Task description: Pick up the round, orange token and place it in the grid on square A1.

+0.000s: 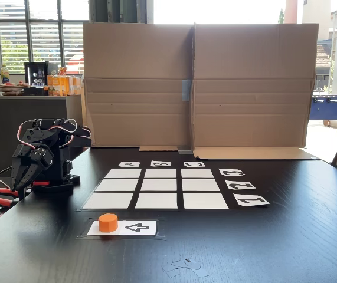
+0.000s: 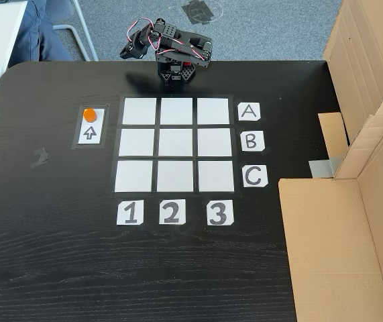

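My small, round, bright orange token point(image 1: 108, 222) sits on the white card with a black arrow point(image 1: 136, 227), just beside the white three-by-three grid point(image 1: 158, 188) on the black bench point(image 1: 262, 247). All nine cells are bare, square A1 point(image 2: 139, 111) too. My black end effector point(image 1: 19, 180) hangs folded, well apart; it is shut. A tall brown cardboard wall point(image 1: 198, 82) stands behind. A fixed view from above shows the A, B, C letters upright.
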Controlling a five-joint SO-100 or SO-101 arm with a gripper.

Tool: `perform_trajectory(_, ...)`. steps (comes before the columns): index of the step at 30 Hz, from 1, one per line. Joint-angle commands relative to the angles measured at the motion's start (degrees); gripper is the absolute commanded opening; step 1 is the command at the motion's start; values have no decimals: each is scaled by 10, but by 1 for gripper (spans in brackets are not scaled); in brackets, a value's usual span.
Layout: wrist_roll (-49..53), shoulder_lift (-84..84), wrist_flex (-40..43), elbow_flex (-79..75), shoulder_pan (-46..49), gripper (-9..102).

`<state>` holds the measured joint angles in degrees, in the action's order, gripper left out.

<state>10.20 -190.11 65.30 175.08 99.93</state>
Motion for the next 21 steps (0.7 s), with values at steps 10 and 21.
perform_trajectory(10, 23, 199, -4, -133, 28, 12)
perform_trajectory(21, 23, 349, 14, -254, 9, 14)
